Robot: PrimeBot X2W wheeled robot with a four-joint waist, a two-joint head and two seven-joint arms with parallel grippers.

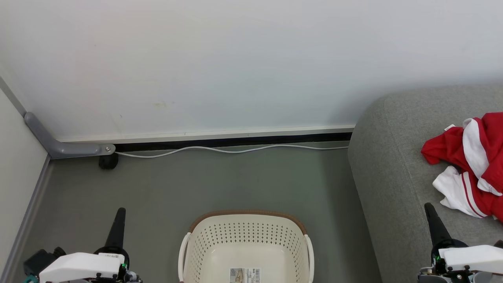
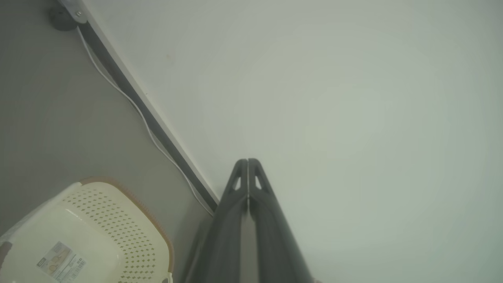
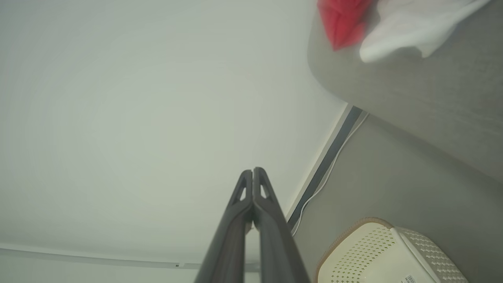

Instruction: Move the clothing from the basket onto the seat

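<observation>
The red and white clothing (image 1: 471, 169) lies crumpled on the grey seat (image 1: 393, 173) at the right; a blurred edge of the clothing (image 3: 353, 19) tops the right wrist view. The cream basket (image 1: 245, 247) with a brown rim stands on the floor at bottom centre, holding just a label on its bottom. Its perforated wall also appears as basket (image 2: 90, 232) and basket (image 3: 377, 251). My left gripper (image 1: 120, 214) is shut and holds nothing, left of the basket. My right gripper (image 1: 429, 210) is shut and holds nothing, over the seat's front part, below the clothing.
A white cable (image 1: 235, 149) runs along the dark skirting at the foot of the pale wall. A grey pipe (image 1: 59, 145) with a small black foot sits in the left corner. Grey floor (image 1: 196, 184) lies between the wall, the basket and the seat.
</observation>
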